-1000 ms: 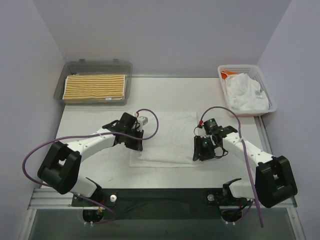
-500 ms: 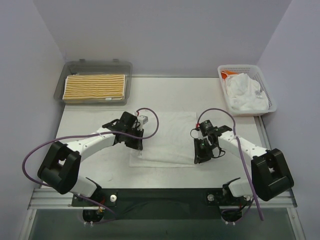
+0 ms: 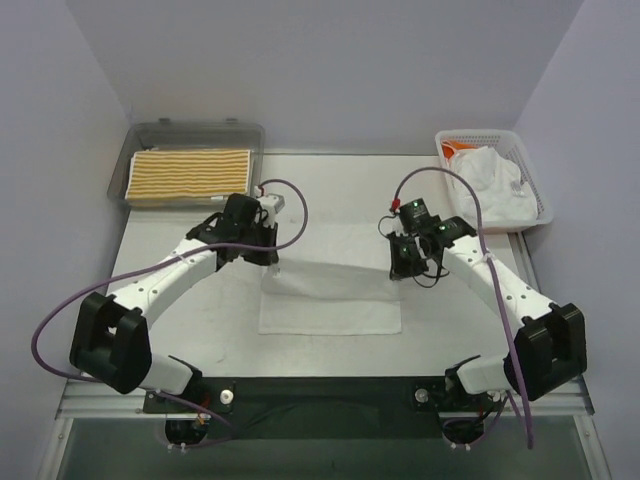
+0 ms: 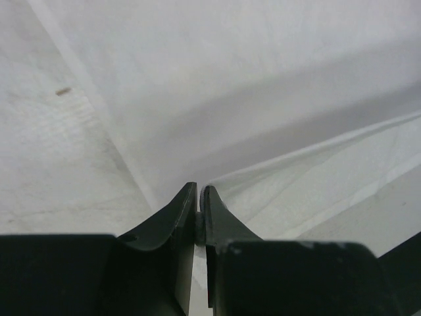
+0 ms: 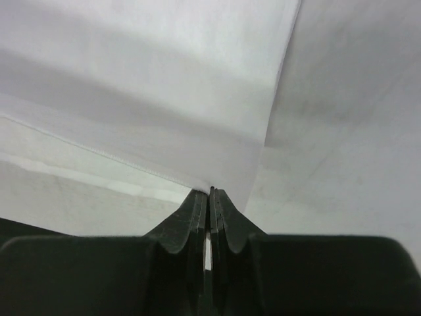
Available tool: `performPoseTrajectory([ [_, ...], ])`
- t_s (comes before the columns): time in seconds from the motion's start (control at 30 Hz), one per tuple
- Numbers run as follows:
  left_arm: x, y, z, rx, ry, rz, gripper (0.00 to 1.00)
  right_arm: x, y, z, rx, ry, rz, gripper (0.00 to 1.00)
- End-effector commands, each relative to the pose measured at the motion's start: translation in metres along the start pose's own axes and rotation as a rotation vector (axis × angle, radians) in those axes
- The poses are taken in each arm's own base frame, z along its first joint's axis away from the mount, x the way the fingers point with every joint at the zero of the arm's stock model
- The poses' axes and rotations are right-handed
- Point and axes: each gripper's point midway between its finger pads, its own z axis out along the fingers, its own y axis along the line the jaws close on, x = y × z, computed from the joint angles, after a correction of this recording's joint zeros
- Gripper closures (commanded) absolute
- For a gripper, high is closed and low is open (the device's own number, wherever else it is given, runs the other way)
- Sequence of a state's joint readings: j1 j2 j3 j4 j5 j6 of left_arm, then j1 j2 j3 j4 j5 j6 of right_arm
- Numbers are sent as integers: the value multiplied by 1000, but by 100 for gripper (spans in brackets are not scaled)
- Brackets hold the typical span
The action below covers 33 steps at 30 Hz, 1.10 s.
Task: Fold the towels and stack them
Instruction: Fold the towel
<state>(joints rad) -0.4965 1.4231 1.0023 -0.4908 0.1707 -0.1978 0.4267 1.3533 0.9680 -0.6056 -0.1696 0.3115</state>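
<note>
Centre towel [image 3: 330, 305]: plain white.
Far-left towel [image 3: 190, 175]: yellow-and-white stripes.
Tray [image 3: 195, 129] under it: clear grey.
Far-right basket [image 3: 478, 134]: white mesh.
Towels in basket [image 3: 488, 192]: plain white.
Left gripper [image 4: 199, 205], right gripper [image 5: 210, 201]: black.
Arm links [image 3: 165, 283]: white, with black joints.
Cables [image 3: 437, 171]: purple.
Table [image 3: 330, 195]: off-white.

You have the right gripper [image 5: 211, 194] pinched closed on what looks like a corner of the white towel [image 5: 151, 85], which spreads up-left from the gripper, bare table [image 5: 355, 131] to its right.

A lab booth — bare lilac walls [image 3: 320, 70] enclose a white table [image 3: 340, 190].
</note>
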Motion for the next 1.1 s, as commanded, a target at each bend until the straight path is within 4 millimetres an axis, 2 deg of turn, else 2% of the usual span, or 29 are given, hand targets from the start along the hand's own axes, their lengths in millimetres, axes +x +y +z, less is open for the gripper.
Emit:
performPoseTrajectory([
  [0.0,-80,26,-36,-113,-212,40,100,-58,-14,-35,127,-127,-53,100],
  [0.07,-105,36,-43,-153,-264,46,100,-88,-15,-48,159,-187,-64,100],
  [0.1,-132,37,-56,-177,-326,57,100,-115,-12,-65,163,-261,-59,100],
  [0.17,-158,49,-58,-220,-381,57,100,-140,-18,-69,187,-290,-38,100],
  [0.2,-169,54,-60,-249,-406,64,100,-164,-16,-78,185,-334,-36,100],
  [0.27,-201,59,-65,-266,-486,70,100,-184,-26,-83,199,-363,-10,100],
  [0.3,-208,64,-60,-281,-496,66,100,-203,-26,-90,195,-397,-7,100],
  [0.33,-225,62,-67,-282,-540,68,100,-211,-29,-92,196,-407,0,100],
  [0.37,-236,64,-69,-284,-575,68,100,-221,-35,-97,201,-429,16,100],
  [0.4,-244,66,-69,-290,-594,66,100,-229,-39,-93,207,-426,16,100],
  [0.43,-248,69,-63,-293,-597,62,100,-244,-40,-106,208,-472,20,100],
  [0.47,-261,70,-68,-294,-639,60,100,-252,-40,-108,208,-488,18,100],
  [0.5,-264,74,-62,-299,-637,56,100,-259,-45,-103,217,-484,18,100],
  [0.57,-279,77,-65,-304,-678,49,100,-278,-44,-117,225,-538,-2,100],
  [0.6,-280,84,-60,-316,-673,40,100,-287,-46,-112,235,-543,-7,100],
  [0.63,-284,87,-60,-323,-683,35,100,-293,-47,-114,245,-555,-15,100],
  [0.67,-290,90,-63,-337,-705,24,100,-304,-47,-124,256,-594,-15,100],
  [0.73,-295,97,-60,-348,-724,14,100,-313,-51,-119,269,-598,-21,100],
  [0.77,-297,99,-60,-349,-732,6,100,-320,-50,-125,265,-624,-20,100],
  [0.9,-307,108,-59,-353,-768,-8,100,-331,-51,-116,263,-635,-31,100],
  [1.07,-321,121,-64,-375,-800,-12,100,-343,-53,-114,271,-674,-41,100],
])
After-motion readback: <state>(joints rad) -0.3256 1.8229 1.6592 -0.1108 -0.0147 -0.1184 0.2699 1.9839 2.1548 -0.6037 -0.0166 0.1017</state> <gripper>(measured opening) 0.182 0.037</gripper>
